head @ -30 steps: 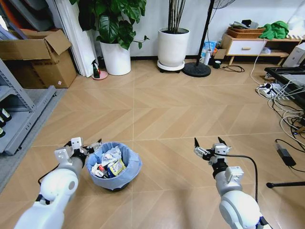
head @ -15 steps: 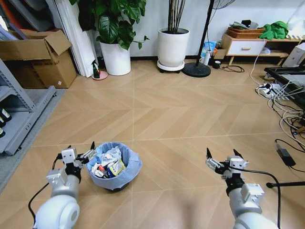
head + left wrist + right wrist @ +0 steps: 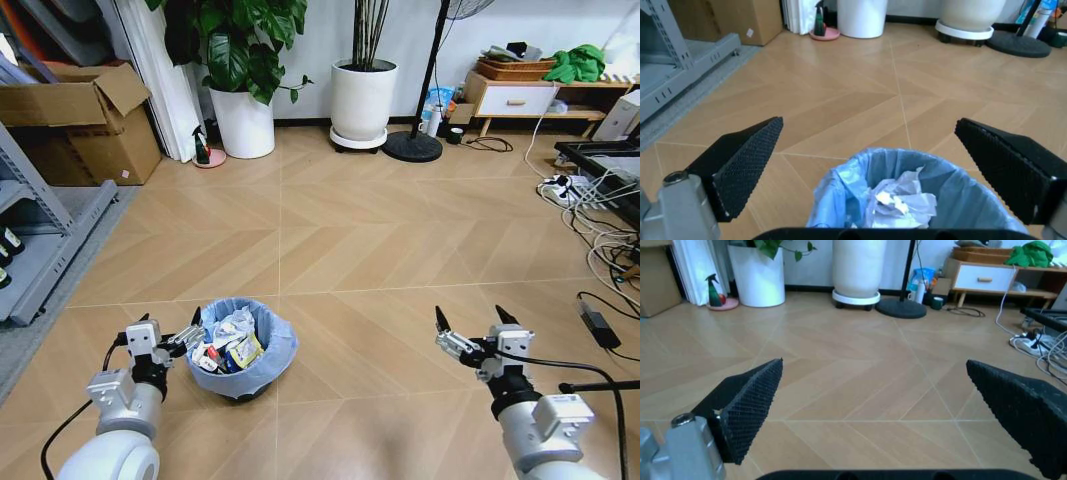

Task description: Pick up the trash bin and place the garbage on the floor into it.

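Note:
The trash bin (image 3: pixel 262 362), dark and lined with a crinkled light-blue bag, stands on the floor (image 3: pixel 350 230) in front of me on the left. Garbage (image 3: pixel 228 347) fills it: white paper and printed wrappers. My left gripper (image 3: pixel 168 324) is open just left of the bin's rim, with one fingertip close to the bag's edge. In the left wrist view the left gripper (image 3: pixel 868 121) spreads wide, and the bin (image 3: pixel 853 200) with white paper (image 3: pixel 900 197) sits low between its fingers. My right gripper (image 3: pixel 469 318) is open above bare floor to the right of the bin. In the right wrist view the right gripper (image 3: pixel 873 364) holds nothing.
Two white planters (image 3: pixel 243 120) (image 3: pixel 362 98) and a fan base (image 3: pixel 412 146) stand by the far wall. A cardboard box (image 3: pixel 85 115) and a metal shelf (image 3: pixel 40 250) are at the left. Cables and a power strip (image 3: pixel 565 185) lie at the right.
Both arms have drawn back toward me, so the grippers sit lower in the head view. The left gripper is still at the bin's rim. The bin has not moved.

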Controlling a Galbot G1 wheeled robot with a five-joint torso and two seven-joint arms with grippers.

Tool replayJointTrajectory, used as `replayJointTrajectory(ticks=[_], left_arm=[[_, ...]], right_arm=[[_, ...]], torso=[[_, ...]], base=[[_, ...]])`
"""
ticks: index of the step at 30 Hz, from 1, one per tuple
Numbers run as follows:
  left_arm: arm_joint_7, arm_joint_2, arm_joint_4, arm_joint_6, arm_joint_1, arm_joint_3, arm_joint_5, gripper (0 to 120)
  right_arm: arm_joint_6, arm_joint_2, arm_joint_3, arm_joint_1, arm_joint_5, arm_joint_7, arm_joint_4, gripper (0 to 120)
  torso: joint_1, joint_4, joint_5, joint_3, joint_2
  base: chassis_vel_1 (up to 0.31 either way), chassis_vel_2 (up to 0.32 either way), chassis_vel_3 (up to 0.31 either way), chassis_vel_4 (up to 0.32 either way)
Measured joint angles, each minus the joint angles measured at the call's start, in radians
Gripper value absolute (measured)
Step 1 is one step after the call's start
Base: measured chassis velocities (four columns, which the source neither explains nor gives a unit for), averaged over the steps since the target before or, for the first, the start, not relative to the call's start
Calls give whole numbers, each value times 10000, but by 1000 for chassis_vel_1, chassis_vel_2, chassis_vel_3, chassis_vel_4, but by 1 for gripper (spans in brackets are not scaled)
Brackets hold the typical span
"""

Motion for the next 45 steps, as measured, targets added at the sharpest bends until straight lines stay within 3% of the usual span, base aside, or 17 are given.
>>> replayJointTrajectory(ticks=[45], left_arm=[[-111,-213,-101,62,44,60,150,100]], right_arm=[[299,134,-95,26,-439,119,-183,100]], torso=[[1,0,-1,0,-1]], base=[[-2,-2,1,2]])
